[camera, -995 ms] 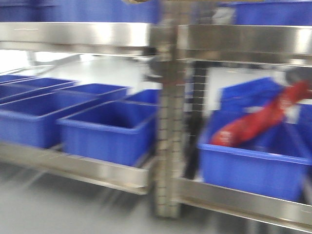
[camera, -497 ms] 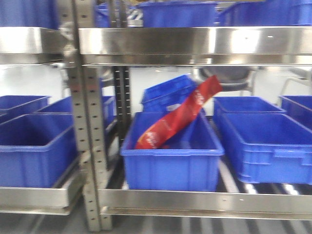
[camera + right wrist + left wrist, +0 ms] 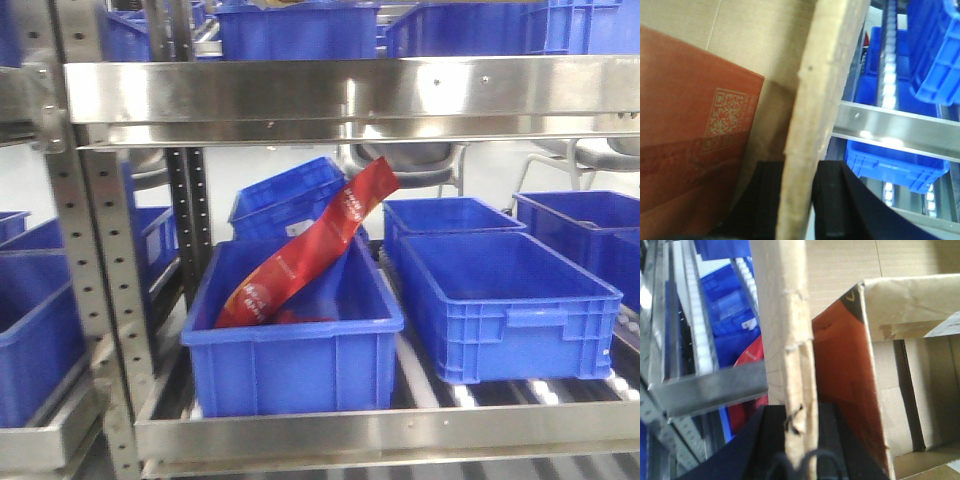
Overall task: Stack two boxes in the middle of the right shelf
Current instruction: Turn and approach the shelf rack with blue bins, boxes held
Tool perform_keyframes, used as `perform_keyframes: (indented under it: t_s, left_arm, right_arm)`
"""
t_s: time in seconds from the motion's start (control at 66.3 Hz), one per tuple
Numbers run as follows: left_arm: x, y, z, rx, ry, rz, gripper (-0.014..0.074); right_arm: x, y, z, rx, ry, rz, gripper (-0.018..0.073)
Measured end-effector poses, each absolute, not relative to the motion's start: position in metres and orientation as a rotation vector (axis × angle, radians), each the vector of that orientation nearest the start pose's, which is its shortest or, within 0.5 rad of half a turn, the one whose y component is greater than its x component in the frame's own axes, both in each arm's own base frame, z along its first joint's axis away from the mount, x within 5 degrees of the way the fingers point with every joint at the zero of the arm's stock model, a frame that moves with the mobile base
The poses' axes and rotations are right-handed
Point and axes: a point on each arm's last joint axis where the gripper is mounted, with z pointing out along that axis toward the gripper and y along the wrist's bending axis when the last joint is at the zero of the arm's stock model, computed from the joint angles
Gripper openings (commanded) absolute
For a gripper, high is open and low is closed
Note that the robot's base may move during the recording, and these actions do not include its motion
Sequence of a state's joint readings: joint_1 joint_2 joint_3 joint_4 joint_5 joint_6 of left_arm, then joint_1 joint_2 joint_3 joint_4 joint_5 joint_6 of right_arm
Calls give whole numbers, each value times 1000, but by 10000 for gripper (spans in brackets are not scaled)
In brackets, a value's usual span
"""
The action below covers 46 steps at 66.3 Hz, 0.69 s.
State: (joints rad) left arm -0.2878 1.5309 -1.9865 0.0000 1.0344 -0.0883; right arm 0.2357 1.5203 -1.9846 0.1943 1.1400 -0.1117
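Left fingers (image 3: 759,440) and right fingers (image 3: 834,200) each pinch a cardboard box (image 3: 785,330) wall between them.

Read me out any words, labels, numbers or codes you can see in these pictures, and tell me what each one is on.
No text is clear enough to quote.
Red packet in the front blue bin: white lettering, too blurred.
Red panel beside the cardboard box wall: a QR code, with illegible pale printing below it.
White label, left wrist view: cut off, unreadable.
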Motion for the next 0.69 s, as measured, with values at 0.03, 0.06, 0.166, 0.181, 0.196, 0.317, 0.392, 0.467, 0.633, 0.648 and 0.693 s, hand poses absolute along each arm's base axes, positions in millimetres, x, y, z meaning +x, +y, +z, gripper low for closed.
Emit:
perform_keyframes:
  t_s: [0.03,0.06,0.166,0.181,0.196,0.317,0.392,0.467,0.633,0.648,0.693]
  left_arm:
    - [298,-88,512,206,2060,-232,-111]
    - [298,-88,512,206,2060,-232,-111]
    - [298,-88,512,206,2060,-232,-111]
    - [298,-88,512,206,2060,-232,-111]
    - [298,-88,512,206,2060,-232,-111]
    - [298,-88,512,206,2060,-232,-111]
    - [298,-88,512,206,2060,-232,-111]
    - [298,-88,512,206,2060,-232,-111]
    - [298,-88,512,206,2060,-232,-111]
    - [298,-88,512,206,2060,-232,-111]
    - [298,-88,512,206,2060,-232,-111]
  right_arm:
    - [289,86,508,-387,2123,309,-152]
    - [289,86,508,-387,2123,309,-152]
    - [289,86,508,-387,2123,309,-152]
    - [289,86,508,-387,2123,309,-152]
    - [289,86,508,-387,2123,309,-152]
    - [289,86,508,-387,2123,309,-152]
    - [289,86,508,-387,2123,309,-152]
    - [289,86,508,-387,2123,309,-152]
    - [289,86,508,-387,2123,309,-152]
    - [289,86,508,-387,2123,309,-152]
    - [289,86,508,-387,2123,309,-152]
